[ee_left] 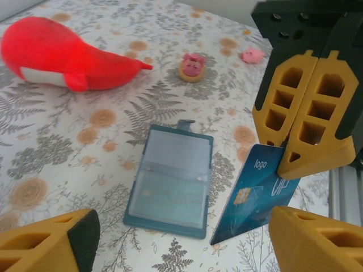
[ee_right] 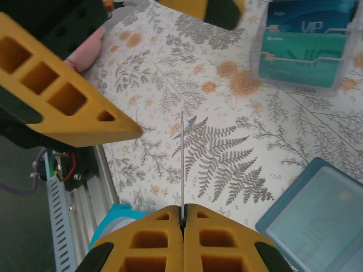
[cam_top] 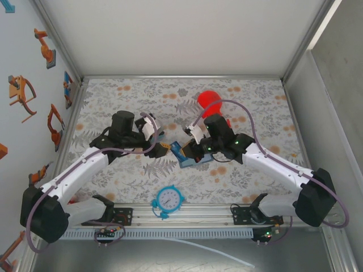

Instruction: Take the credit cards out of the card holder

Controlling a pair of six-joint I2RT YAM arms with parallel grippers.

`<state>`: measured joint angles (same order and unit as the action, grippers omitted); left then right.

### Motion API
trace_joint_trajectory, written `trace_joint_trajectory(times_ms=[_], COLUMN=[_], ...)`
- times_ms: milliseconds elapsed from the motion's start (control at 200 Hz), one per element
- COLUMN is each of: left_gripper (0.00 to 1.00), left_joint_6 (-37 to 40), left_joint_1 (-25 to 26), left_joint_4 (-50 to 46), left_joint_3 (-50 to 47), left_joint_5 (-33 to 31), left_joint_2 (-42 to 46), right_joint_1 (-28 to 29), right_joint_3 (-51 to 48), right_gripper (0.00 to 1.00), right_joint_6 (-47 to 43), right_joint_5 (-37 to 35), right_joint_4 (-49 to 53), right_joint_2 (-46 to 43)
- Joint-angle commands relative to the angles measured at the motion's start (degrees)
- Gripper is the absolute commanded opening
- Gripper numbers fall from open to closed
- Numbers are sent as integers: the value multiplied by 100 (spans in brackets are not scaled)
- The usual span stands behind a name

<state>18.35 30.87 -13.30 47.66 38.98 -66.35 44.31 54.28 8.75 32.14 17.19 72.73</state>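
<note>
The card holder (ee_left: 170,184) lies open and flat on the fern-patterned table, its clear pockets facing up; its corner is also at the lower right of the right wrist view (ee_right: 317,224). My right gripper (ee_right: 182,208) is shut on a blue credit card (ee_left: 258,195) marked "logo" and "VIP", held on edge above the holder's left end. From the right wrist that card is a thin line (ee_right: 182,158). My left gripper (ee_left: 181,229) is open, with its fingers (ee_left: 57,243) spread either side of the holder and the card.
A red plush whale (ee_left: 62,56) and two small pink figures (ee_left: 191,65) lie farther back. A clear box of cards (ee_right: 306,51) stands beyond the holder. A blue clock (cam_top: 169,199) sits by the near rail.
</note>
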Motion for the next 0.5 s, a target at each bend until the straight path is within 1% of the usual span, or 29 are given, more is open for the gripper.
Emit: trace_joint_trajectory(times_ms=[0,35,50,85,110,150,240,321,361,426,496], left_gripper=[72,71,68,65,60,58,38,17,9,7,1], left_joint_6=[510,596,634,718,767,822,941,1018,1032,1021,973], left_joint_1=[92,136,160,209,250,308,407,461,481,505,509], left_joint_4=[-480,-624,-692,-832,-913,-1007,-1197,-1372,-1431,-1473,-1463], left_joint_3=[328,408,434,510,560,614,717,808,841,876,868], left_joint_5=[648,701,720,752,767,771,769,770,771,777,771], left_joint_2=[-232,-313,-347,-419,-460,-525,-636,-719,-750,-769,-736], right_joint_1=[76,90,94,104,111,121,139,141,148,148,147], right_joint_3=[281,308,318,339,353,376,390,382,374,363,336], right_gripper=[0,0,0,0,0,0,0,0,0,0,0], right_joint_6=[-342,-384,-398,-431,-445,-464,-492,-498,-505,-503,-497], right_joint_5=[295,316,323,336,345,353,354,331,319,235,86], right_joint_4=[205,247,261,289,311,328,328,306,287,282,279], right_joint_2=[-154,-138,-139,-126,-114,-98,-91,-92,-93,-131,-191])
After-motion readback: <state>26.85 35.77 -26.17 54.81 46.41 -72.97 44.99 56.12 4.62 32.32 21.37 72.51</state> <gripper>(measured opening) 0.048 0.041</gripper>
